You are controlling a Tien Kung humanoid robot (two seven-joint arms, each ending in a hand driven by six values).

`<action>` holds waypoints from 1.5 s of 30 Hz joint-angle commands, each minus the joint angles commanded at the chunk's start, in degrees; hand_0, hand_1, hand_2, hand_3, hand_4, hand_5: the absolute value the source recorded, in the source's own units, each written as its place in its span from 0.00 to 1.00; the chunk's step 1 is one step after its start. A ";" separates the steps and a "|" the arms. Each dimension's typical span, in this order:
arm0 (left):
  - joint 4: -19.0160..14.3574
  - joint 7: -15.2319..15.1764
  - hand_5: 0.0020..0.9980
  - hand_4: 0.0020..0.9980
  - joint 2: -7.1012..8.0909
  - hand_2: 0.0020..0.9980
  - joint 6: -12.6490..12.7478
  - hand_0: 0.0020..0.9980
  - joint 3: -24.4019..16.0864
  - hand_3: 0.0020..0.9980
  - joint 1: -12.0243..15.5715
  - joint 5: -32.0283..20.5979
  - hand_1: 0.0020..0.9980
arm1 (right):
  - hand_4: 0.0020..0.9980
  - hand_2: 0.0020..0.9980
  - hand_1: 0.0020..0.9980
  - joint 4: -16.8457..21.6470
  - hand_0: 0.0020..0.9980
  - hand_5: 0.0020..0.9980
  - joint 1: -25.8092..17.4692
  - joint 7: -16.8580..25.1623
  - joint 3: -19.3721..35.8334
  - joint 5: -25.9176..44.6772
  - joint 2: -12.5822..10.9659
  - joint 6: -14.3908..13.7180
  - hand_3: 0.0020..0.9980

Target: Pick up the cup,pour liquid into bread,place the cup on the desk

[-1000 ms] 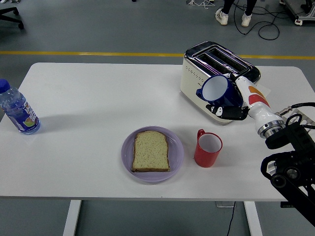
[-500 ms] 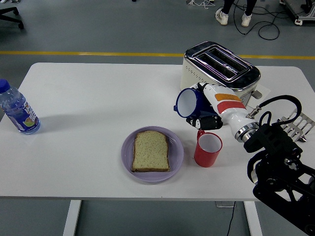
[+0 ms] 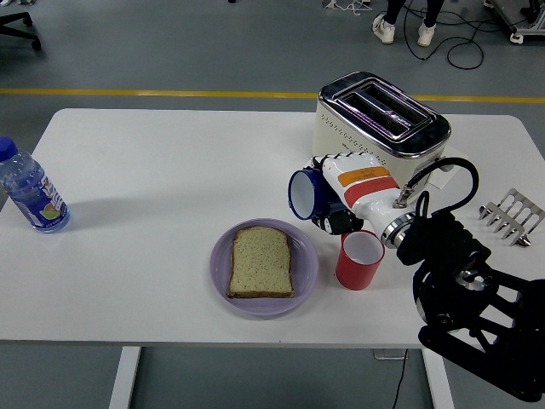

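Observation:
My right hand (image 3: 334, 201) is shut on a blue cup (image 3: 305, 194) with a white inside. The cup is tipped on its side with its mouth facing left, held in the air just up and right of the bread. A slice of bread (image 3: 261, 262) lies flat on a lilac plate (image 3: 302, 274) near the table's front edge. No liquid can be seen leaving the cup. The left arm does not show.
A red mug (image 3: 358, 259) stands upright right of the plate, directly under my forearm. A cream toaster (image 3: 379, 122) sits behind my hand. A water bottle (image 3: 31, 193) stands at the left edge, and a small metal rack (image 3: 509, 216) lies at the right.
My right hand has carried the blue cup left and down from in front of the toaster toward the plate, tipping its mouth further to the left.

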 joint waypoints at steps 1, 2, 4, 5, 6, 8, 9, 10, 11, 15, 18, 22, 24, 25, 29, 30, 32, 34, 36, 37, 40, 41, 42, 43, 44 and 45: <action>0.00 0.00 0.86 0.24 -0.01 0.65 0.00 0.63 0.04 0.51 0.01 -0.08 0.64 | 0.56 0.57 0.46 -0.04 0.48 0.00 0.81 -0.37 -0.87 -0.23 0.07 0.42 0.57; 0.00 0.00 0.86 0.24 -0.02 0.65 0.00 0.63 0.08 0.51 0.04 -0.12 0.64 | 0.56 0.57 0.46 -0.10 0.48 0.00 1.92 -0.84 -2.00 -0.93 0.16 0.94 0.57; 0.00 0.00 0.86 0.24 -0.04 0.65 0.00 0.63 0.14 0.51 0.07 -0.18 0.64 | 0.55 0.57 0.47 -0.12 0.48 0.00 3.24 -1.39 -3.31 -2.00 0.25 1.58 0.57; 0.01 0.00 0.86 0.24 -0.05 0.65 0.00 0.63 0.15 0.51 0.08 -0.19 0.64 | 0.55 0.57 0.47 -0.08 0.48 0.00 4.02 -1.84 -4.05 -2.69 0.27 2.09 0.57; 0.00 0.00 0.86 0.24 -0.06 0.65 0.00 0.63 0.15 0.51 0.08 -0.19 0.64 | 0.55 0.57 0.47 -0.03 0.48 0.00 4.85 -2.28 -4.77 -3.22 0.29 2.57 0.57; 0.01 0.00 0.86 0.24 -0.08 0.65 0.00 0.63 0.22 0.51 0.10 -0.27 0.64 | 0.55 0.57 0.47 0.07 0.48 0.00 6.08 -2.68 -5.84 -3.94 0.28 3.78 0.57; 0.01 0.00 0.86 0.24 -0.10 0.65 0.00 0.63 0.27 0.51 0.10 -0.33 0.64 | 0.55 0.57 0.47 0.07 0.48 0.00 6.95 -2.68 -6.56 -4.31 0.27 4.86 0.57; 0.01 0.00 0.86 0.24 -0.11 0.65 0.00 0.63 0.30 0.51 0.11 -0.36 0.64 | 0.55 0.57 0.47 0.06 0.48 0.00 7.47 -2.68 -6.96 -4.51 0.27 5.69 0.57; 0.01 0.00 0.86 0.24 -0.11 0.65 0.00 0.63 0.31 0.51 0.11 -0.37 0.64 | 0.55 0.58 0.48 0.05 0.47 0.00 7.61 -2.68 -7.07 -4.56 0.27 5.92 0.58; -0.01 0.00 0.86 0.24 -0.15 0.65 0.01 0.63 0.18 0.51 0.18 -0.39 0.64 | 0.55 0.58 0.48 -0.29 0.47 0.00 10.01 -2.68 -8.73 -4.37 0.40 10.06 0.58; -0.01 0.00 0.86 0.24 -0.15 0.65 0.00 0.63 0.12 0.50 0.28 -0.46 0.64 | 0.54 0.59 0.48 -0.35 0.46 0.00 11.36 -2.68 -9.67 -4.17 0.59 12.02 0.58; -0.01 0.01 0.86 0.24 -0.20 0.65 0.00 0.63 0.25 0.50 0.35 -0.42 0.64 | 0.54 0.59 0.48 -0.42 0.46 0.00 12.97 -2.68 -11.07 -3.70 1.09 15.22 0.58; -0.01 0.01 0.86 0.24 -0.22 0.65 0.01 0.63 0.38 0.50 0.41 -0.46 0.64 | 0.55 0.59 0.47 -0.49 0.45 0.00 13.41 -2.68 -11.70 -3.63 1.48 17.11 0.58; -0.01 0.01 0.86 0.24 -0.23 0.65 0.01 0.63 0.40 0.50 0.44 -0.47 0.64 | 0.55 0.59 0.47 -0.47 0.45 0.00 13.47 -2.68 -11.82 -3.65 1.60 17.81 0.58; -0.01 0.01 0.86 0.24 -0.28 0.65 0.01 0.63 0.44 0.50 0.56 -0.55 0.64 | 0.54 0.59 0.48 -0.38 0.45 0.00 13.47 -2.68 -11.87 -4.27 1.93 19.62 0.58; -0.01 0.02 0.86 0.24 -0.28 0.65 0.01 0.63 0.48 0.50 0.57 -0.57 0.64 | 0.54 0.59 0.48 -0.42 0.45 0.00 13.48 -2.68 -11.88 -4.44 1.96 19.83 0.58; -0.02 0.01 0.86 0.24 -0.30 0.65 0.02 0.63 0.53 0.50 0.62 -0.59 0.64 | 0.54 0.59 0.48 -0.58 0.45 0.00 13.54 -2.68 -11.82 -4.90 2.10 20.96 0.58; -0.01 0.01 0.86 0.24 -0.30 0.65 0.01 0.63 0.61 0.50 0.66 -0.66 0.64 | 0.54 0.59 0.48 -0.68 0.45 0.00 13.57 -2.68 -11.82 -5.18 2.20 21.45 0.58; -0.02 0.00 0.86 0.24 -0.31 0.65 0.02 0.63 0.71 0.50 0.71 -0.67 0.64 | 0.54 0.59 0.47 -0.72 0.44 0.00 13.57 -2.68 -11.78 -5.53 2.31 22.01 0.58; -0.02 0.00 0.86 0.24 -0.32 0.65 0.02 0.63 0.71 0.50 0.72 -0.66 0.64 | 0.54 0.59 0.47 -0.72 0.44 0.00 13.57 -2.68 -11.78 -5.57 2.32 22.07 0.58; -0.01 0.01 0.86 0.24 -0.34 0.65 0.01 0.63 0.90 0.50 0.84 -0.81 0.64 | 0.54 0.59 0.47 -0.86 0.44 0.00 13.49 -2.68 -11.78 -5.86 2.33 22.28 0.58; -0.01 0.02 0.86 0.24 -0.35 0.65 0.01 0.63 0.94 0.50 0.87 -0.82 0.64 | 0.55 0.59 0.48 -0.90 0.43 0.00 13.44 -2.68 -11.74 -5.82 2.30 22.27 0.58; 0.00 0.02 0.86 0.24 -0.36 0.65 0.01 0.63 0.99 0.50 0.89 -0.84 0.64 | 0.55 0.59 0.48 -0.92 0.43 0.00 13.38 -2.68 -11.70 -5.76 2.26 22.25 0.58; -0.01 0.02 0.86 0.24 -0.37 0.65 0.01 0.63 1.07 0.50 0.96 -0.85 0.64 | 0.55 0.59 0.48 -0.91 0.43 0.00 13.24 -2.68 -11.55 -5.84 2.17 22.04 0.58; -0.01 0.02 0.86 0.24 -0.37 0.65 0.01 0.63 1.09 0.50 0.98 -0.86 0.64 | 0.55 0.59 0.48 -0.91 0.43 0.00 13.21 -2.68 -11.51 -5.86 2.15 21.99 0.58; 0.00 0.02 0.86 0.24 -0.38 0.65 0.00 0.63 1.14 0.50 1.02 -0.90 0.64 | 0.55 0.59 0.48 -0.90 0.43 0.00 13.11 -2.68 -11.39 -5.82 2.11 21.68 0.58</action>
